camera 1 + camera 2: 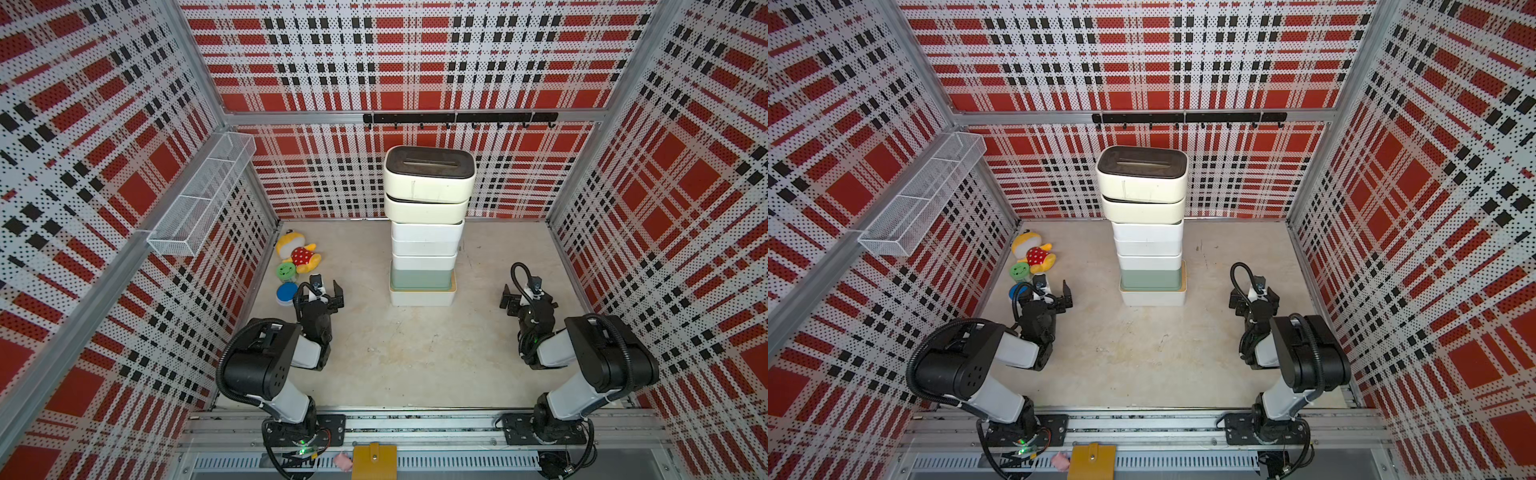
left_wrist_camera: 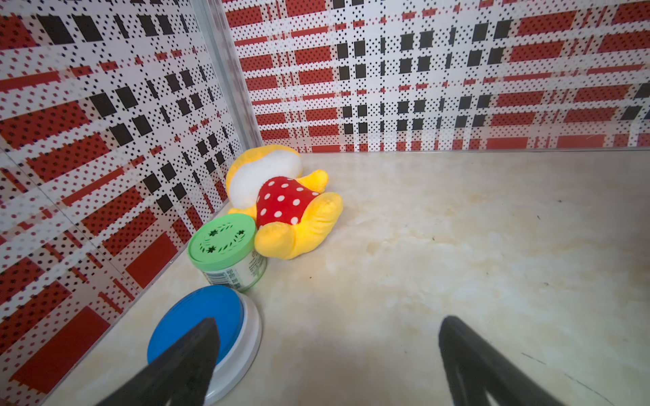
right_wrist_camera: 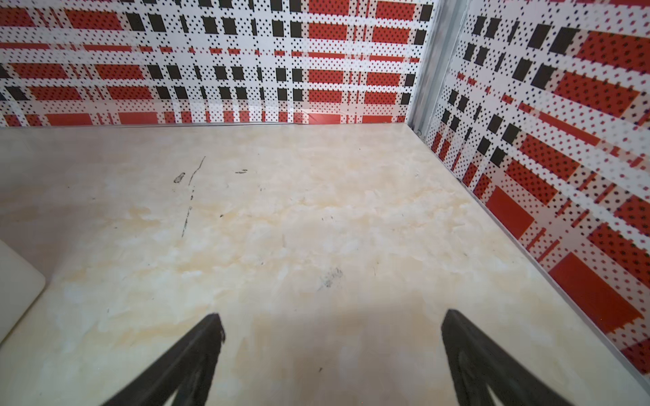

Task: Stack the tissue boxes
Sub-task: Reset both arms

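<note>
Seven tissue boxes [image 1: 426, 232] stood in one column at the middle of the surface [image 1: 415, 365], a broad tan-lidded one at the base, likely for steadiness; left fingers [image 2: 195, 346] and right fingers [image 3: 197, 346] hung spread and empty, well clear either side, probably to avoid nudging it.

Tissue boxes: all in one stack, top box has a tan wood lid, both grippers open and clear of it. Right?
No: the top box has a dark lid, not tan wood, as both top views show. The rest holds: one stack, left gripper and right gripper open and clear of it.
</note>
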You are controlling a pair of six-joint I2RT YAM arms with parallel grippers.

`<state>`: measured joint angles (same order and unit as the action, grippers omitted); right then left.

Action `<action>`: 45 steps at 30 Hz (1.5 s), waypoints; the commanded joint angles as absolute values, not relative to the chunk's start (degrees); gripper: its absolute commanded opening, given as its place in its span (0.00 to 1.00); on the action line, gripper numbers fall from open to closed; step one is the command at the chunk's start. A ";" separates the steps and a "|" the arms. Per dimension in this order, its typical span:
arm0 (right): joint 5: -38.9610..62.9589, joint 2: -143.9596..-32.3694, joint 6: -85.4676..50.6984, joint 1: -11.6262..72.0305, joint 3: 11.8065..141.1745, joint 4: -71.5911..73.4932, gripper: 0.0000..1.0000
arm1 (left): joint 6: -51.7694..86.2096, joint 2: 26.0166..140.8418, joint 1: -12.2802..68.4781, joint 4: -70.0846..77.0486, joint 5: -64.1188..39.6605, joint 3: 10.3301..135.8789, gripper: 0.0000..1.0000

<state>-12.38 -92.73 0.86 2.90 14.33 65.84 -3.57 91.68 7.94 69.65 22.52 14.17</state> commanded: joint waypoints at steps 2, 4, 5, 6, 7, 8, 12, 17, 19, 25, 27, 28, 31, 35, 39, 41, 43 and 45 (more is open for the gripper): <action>-8.74 -91.24 3.19 2.72 22.53 53.89 1.00 | 0.34 90.70 4.80 65.03 18.48 17.22 0.99; -7.32 -90.82 2.27 2.00 23.14 51.85 1.00 | 0.87 90.32 4.01 61.50 17.71 18.71 0.99; -7.12 -91.62 2.67 2.02 22.88 54.14 1.00 | 0.56 90.48 4.28 59.65 17.99 19.89 1.00; -7.10 -91.16 2.70 2.02 22.88 52.97 1.00 | 0.27 90.61 4.64 57.86 18.50 20.98 0.99; -7.36 -90.66 2.37 2.03 22.98 52.11 1.00 | 0.18 90.53 4.82 56.88 18.68 21.51 1.00; -7.13 -91.06 2.61 2.02 22.65 53.86 1.00 | 0.26 90.64 4.79 56.87 18.70 21.53 0.99; -7.12 -91.10 2.64 2.03 22.59 54.07 1.00 | 0.18 90.35 4.96 57.02 18.87 21.31 0.99; -7.12 -91.11 2.64 2.02 22.59 53.91 0.99 | -1.00 90.79 6.16 55.83 20.46 22.39 0.99; -7.12 -90.96 2.64 2.04 22.53 53.70 1.00 | -1.25 90.91 6.46 55.63 20.79 22.59 1.00; -7.12 -91.05 2.63 2.07 22.59 53.75 0.99 | -1.22 90.50 6.72 56.44 21.12 21.83 0.99; -7.12 -91.05 2.64 2.02 22.59 53.78 0.99 | -1.36 90.46 6.82 56.75 21.29 21.80 0.99; -7.12 -91.05 2.65 2.02 22.60 53.72 1.00 | -1.37 90.51 6.75 56.73 21.28 21.79 1.00; -7.12 -91.03 2.64 1.98 22.63 53.73 1.00 | -1.47 90.44 6.87 56.77 21.24 21.80 0.99; -7.11 -91.05 2.64 2.07 22.60 53.76 1.00 | -1.43 90.53 6.75 56.69 21.25 21.80 1.00; -7.12 -91.05 2.64 2.02 22.57 53.73 1.00 | -1.48 90.53 6.77 56.69 21.18 21.88 0.99; -7.12 -91.03 2.64 2.02 22.76 53.77 1.00 | -1.45 90.53 6.74 56.69 21.18 21.88 1.00; -7.12 -90.99 2.64 2.00 22.59 53.77 1.00 | -1.51 90.53 6.77 56.69 21.10 21.84 0.99; -7.10 -91.05 2.63 2.05 22.58 53.72 1.00 | -1.58 90.53 6.70 56.69 21.12 21.84 0.99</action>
<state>-7.68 -91.72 1.78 2.22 22.87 52.31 -1.56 91.44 6.52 55.68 20.38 21.39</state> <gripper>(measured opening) 0.996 0.994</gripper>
